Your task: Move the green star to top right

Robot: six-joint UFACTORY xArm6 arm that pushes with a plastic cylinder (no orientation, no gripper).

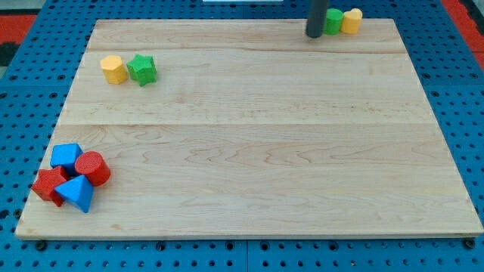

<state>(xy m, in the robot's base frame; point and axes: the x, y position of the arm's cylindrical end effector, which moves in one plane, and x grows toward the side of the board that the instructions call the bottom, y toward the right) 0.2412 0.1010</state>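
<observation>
1. A pale wooden table (249, 151) is laid over a blue pegboard (30, 91); a red strip (465, 15) is seen at the view's top right corner.
2. No readable writing is seen.
3. The green star (141, 69) is placed at the upper left, touching a yellow block (113, 69).
4. The end effector is a plain rod with no jaws; my tip (314, 35) is set at the top edge, just left of a green block (333, 21) and a yellow block (352, 20).
5. Two blue blocks (66, 156) (76, 193) and two red blocks (91, 168) (48, 185) are clustered at the lower left.

My tip (314, 35) touches a green block (333, 21); green star (142, 69) sits far left.
</observation>
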